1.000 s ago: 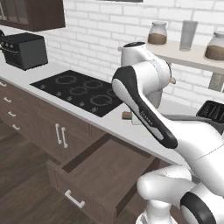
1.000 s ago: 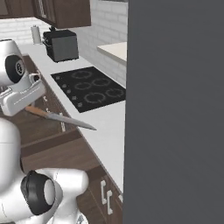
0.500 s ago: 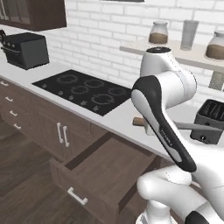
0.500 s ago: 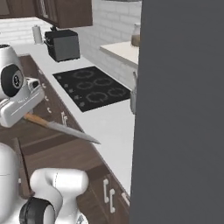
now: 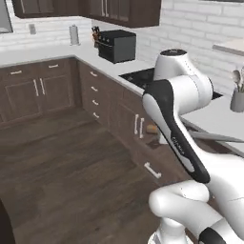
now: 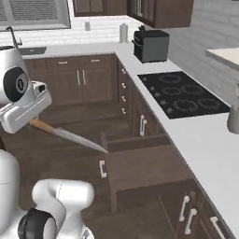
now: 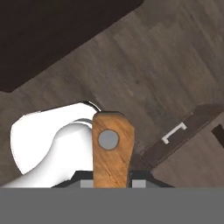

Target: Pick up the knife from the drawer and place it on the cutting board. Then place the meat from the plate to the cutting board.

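knife [image 6: 70, 136] | clamped at its handle between the closed fingers [image 7: 112, 183], held in the air above the wood floor beside the open drawer [image 6: 140, 163] | slim grey steel blade, tapering to a point | light brown grained wooden handle, round grey rivet, rounded butt

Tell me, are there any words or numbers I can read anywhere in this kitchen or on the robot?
No readable text anywhere.
Faint grey marks on the arm's dark link are too small and blurred to read.
The knife, drawer, stovetop and black box on the counter bear no writing.
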Robot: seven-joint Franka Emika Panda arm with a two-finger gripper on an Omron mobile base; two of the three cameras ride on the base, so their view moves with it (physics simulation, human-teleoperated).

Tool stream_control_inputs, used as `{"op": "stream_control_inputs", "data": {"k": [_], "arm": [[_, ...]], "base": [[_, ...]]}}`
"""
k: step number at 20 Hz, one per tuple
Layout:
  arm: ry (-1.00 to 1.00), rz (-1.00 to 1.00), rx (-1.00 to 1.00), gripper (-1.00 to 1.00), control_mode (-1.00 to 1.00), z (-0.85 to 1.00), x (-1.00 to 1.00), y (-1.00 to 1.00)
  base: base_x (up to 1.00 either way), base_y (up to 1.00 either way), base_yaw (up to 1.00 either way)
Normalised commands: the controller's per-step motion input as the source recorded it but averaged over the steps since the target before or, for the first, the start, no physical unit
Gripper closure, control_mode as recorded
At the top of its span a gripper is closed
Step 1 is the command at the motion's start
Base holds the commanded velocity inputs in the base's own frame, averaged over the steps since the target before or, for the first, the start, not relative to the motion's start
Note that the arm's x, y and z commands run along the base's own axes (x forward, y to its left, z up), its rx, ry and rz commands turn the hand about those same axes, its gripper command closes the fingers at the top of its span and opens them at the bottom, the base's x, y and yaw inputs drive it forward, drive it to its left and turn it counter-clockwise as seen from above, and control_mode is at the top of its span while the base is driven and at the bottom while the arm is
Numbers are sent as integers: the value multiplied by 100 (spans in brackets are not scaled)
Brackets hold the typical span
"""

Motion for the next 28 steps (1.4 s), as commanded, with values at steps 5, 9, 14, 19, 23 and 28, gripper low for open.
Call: {"op": "stream_control_inputs", "data": {"k": [5, 9, 14, 19, 23, 28], "arm": [[0, 0, 0, 100, 100, 0, 0, 0], [0, 0, 0, 100, 100, 0, 0, 0], [0, 0, 0, 100, 100, 0, 0, 0], [0, 0, 0, 100, 100, 0, 0, 0], [0, 0, 0, 100, 100, 0, 0, 0], [0, 0, 0, 100, 100, 0, 0, 0]], "base": [[-9, 62, 92], [-2, 55, 93], [-9, 31, 86], [-6, 1, 62], [68, -22, 48], [100, -60, 12]]}}
